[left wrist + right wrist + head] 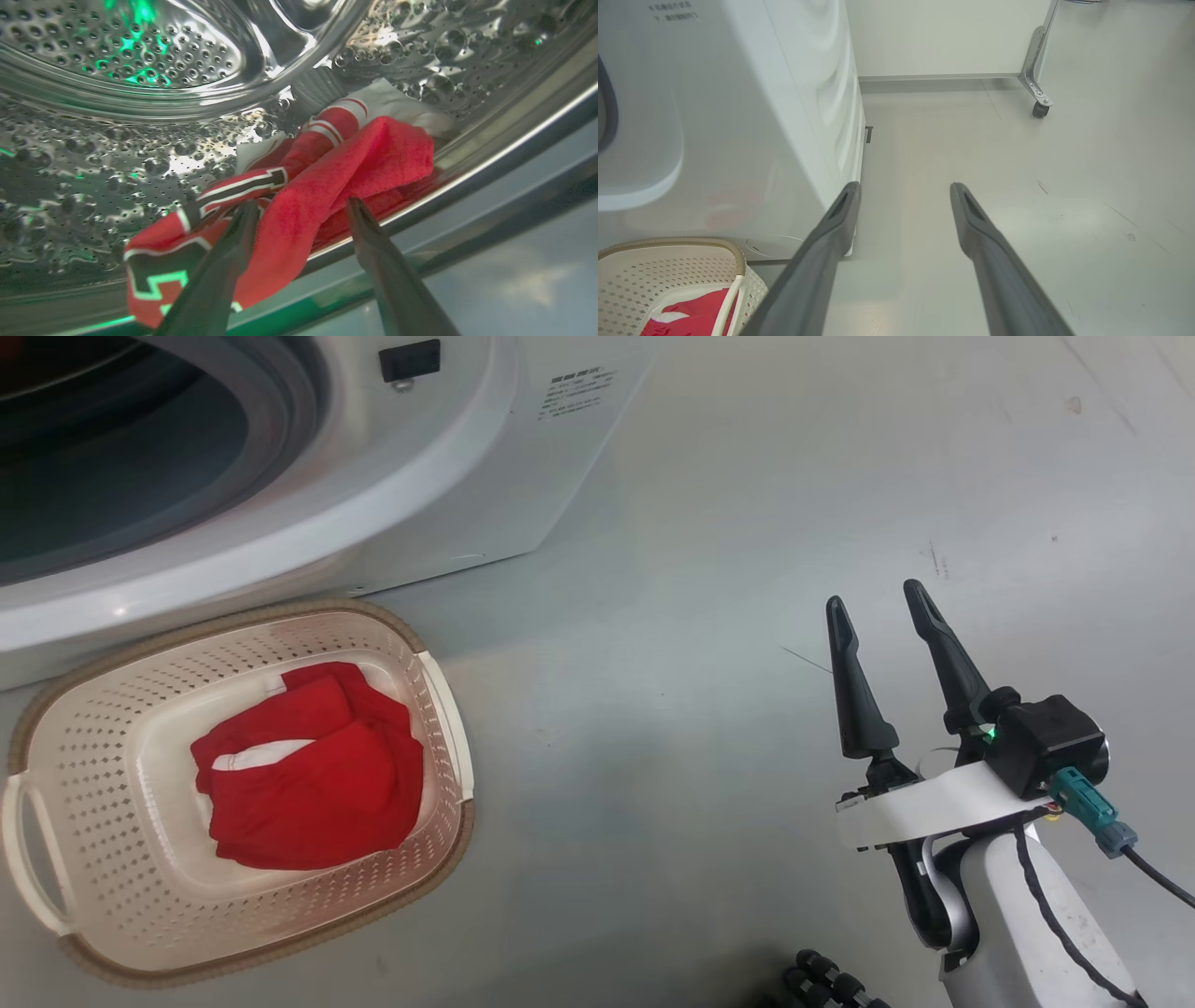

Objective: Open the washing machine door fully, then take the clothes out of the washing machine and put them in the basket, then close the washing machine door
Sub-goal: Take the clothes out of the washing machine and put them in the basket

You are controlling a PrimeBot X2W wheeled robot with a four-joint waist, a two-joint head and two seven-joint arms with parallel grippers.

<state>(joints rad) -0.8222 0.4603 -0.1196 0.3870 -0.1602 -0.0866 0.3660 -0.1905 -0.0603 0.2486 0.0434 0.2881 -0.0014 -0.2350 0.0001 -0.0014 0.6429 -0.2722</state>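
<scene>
Inside the washing machine (439,504), a red jersey with dark white-edged numerals (299,196) lies low in the perforated steel drum (140,56). My left gripper (303,205) is open there, its fingers straddling a fold of the red cloth. The cream basket (103,728) stands on the floor before the machine with a red garment with a white part (308,775) in it. My right gripper (878,602) hangs open over bare floor to the basket's right, holding nothing. The washing machine door is out of view.
The machine's white side panel (738,116) stands left of my right gripper (903,186), with the basket's corner (668,275) below it. A white wall panel on a castor (1038,109) stands further back. Grey floor (709,569) stretches to the right.
</scene>
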